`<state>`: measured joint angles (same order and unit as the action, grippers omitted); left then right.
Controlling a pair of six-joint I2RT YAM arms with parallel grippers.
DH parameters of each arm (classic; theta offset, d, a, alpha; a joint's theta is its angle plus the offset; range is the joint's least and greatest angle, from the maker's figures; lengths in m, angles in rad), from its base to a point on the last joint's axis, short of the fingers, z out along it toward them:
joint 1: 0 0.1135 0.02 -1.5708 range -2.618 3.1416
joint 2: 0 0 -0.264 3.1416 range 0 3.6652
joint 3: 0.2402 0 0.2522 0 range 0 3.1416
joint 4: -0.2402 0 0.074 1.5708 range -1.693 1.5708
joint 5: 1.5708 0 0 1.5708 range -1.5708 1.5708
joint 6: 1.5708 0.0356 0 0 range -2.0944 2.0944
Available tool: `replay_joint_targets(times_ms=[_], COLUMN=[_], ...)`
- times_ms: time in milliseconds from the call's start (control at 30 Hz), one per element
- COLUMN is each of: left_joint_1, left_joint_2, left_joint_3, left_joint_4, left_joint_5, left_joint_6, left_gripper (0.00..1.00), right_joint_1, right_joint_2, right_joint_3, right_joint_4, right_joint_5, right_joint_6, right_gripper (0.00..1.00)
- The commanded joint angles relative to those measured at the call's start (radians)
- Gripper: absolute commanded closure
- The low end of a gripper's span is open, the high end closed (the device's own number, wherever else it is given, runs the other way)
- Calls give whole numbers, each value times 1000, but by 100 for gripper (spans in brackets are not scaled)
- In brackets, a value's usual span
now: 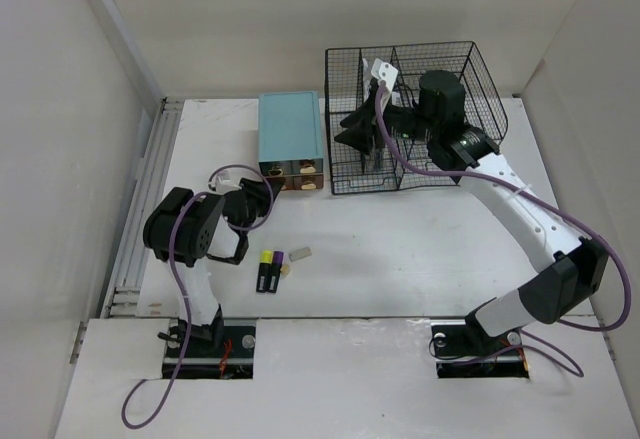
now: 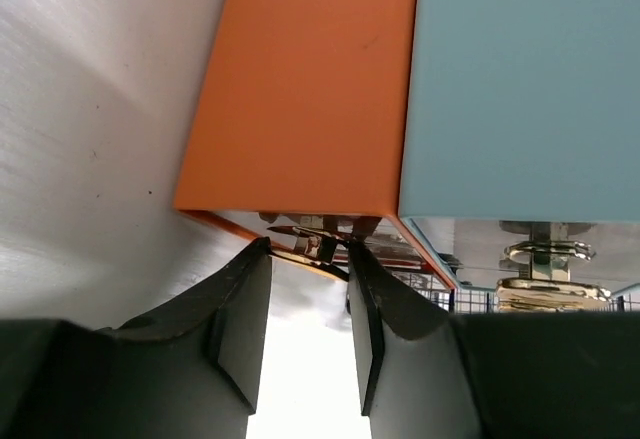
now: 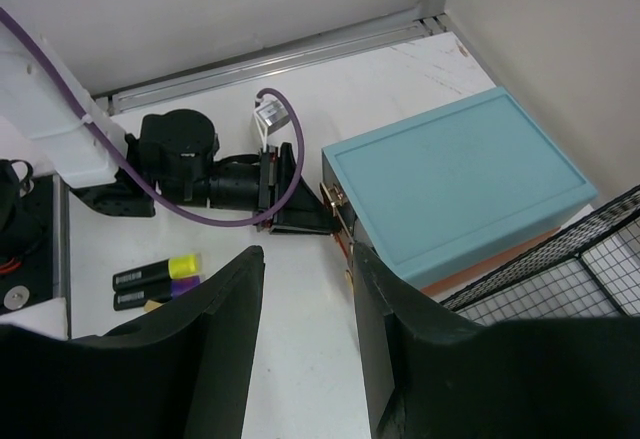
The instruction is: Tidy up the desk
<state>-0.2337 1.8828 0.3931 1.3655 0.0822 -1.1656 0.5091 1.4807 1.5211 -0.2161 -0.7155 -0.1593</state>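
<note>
The white desk [image 1: 400, 249] carries a teal-topped drawer box [image 1: 290, 127] with an orange side [image 2: 300, 79]. My left gripper [image 1: 268, 191] is low at the box's front. In the left wrist view it [image 2: 308, 249] is partly closed, its tips gripping a small metal drawer handle [image 2: 320, 242]. My right gripper [image 1: 352, 129] hovers above the left part of the wire mesh rack [image 1: 450, 69]. In the right wrist view it [image 3: 305, 259] is open with nothing between its fingers, looking down at the box [image 3: 460, 184] and the left gripper [image 3: 300, 194].
Two black highlighters [image 1: 270, 272], one yellow-capped and one purple-capped, lie near the left arm, also in the right wrist view [image 3: 160, 274]. A small grey piece [image 1: 300, 254] lies beside them. A grey rail [image 1: 140, 209] runs along the left edge. White walls enclose the desk.
</note>
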Motion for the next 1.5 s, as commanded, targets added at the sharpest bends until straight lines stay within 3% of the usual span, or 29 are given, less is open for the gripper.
replay_joint_targets(times_ms=[0,267,433,500,533,600,633,667,800,833,900,933,967,1000,1067,1100,1167,1233,1367,1467], left_joint_1=[13,-7,-29,-29,-29,-29,-29,-29,-29,-29,-29,-41,-53,-64,-76,-76,-85,-85,-85,-85], left_joint_2=[19,-68,-145,-159,-169,-181,-204,-223,-393,-449,-679,-861,-863,-1049,-1225,-1372,-1471,-1534,-1513,-1437], left_joint_3=[-29,-308,-422,-435,-435,-435,-435,-435,-444,-444,-401,-380,-353,-330,-257,-223,-98,-27,174,364], left_joint_4=[141,378,379,369,369,359,340,330,233,193,-68,-297,-406,-498,-679,-851,-1012,-1152,-1328,-1526], left_joint_5=[-44,-6,4,17,17,18,27,27,47,56,56,21,21,-14,-50,-96,-149,-157,-50,26], left_joint_6=[34,6,-3,-3,-3,9,9,23,64,79,130,182,182,234,282,309,387,402,504,702], left_gripper=[99,100,98,82,55,36,30,25,23,23,28,38,46,58,89,100,100,100,98,62], right_joint_1=[-4,6,25,35,35,54,54,63,84,94,94,94,104,105,137,150,196,233,324,351], right_joint_2=[-5,4,23,35,46,56,56,56,56,56,66,66,66,75,75,85,95,145,271,378], right_joint_3=[-4,-15,-15,-15,-1,17,17,17,17,17,8,8,8,8,-7,-7,-33,-44,-18,30], right_joint_4=[55,55,55,28,12,-43,-55,-66,-135,-144,-144,-144,-144,-144,-154,-164,-196,-233,-371,-463], right_joint_5=[-27,-27,-27,-27,-27,-27,-12,-3,65,79,97,106,116,125,125,125,114,114,91,79], right_joint_6=[12,-32,-51,-83,-101,-170,-190,-221,-357,-397,-408,-420,-421,-433,-471,-494,-558,-656,-824,-884], right_gripper=[54,53,47,36,28,0,0,0,0,0,0,2,7,14,38,61,73,70,54,46])
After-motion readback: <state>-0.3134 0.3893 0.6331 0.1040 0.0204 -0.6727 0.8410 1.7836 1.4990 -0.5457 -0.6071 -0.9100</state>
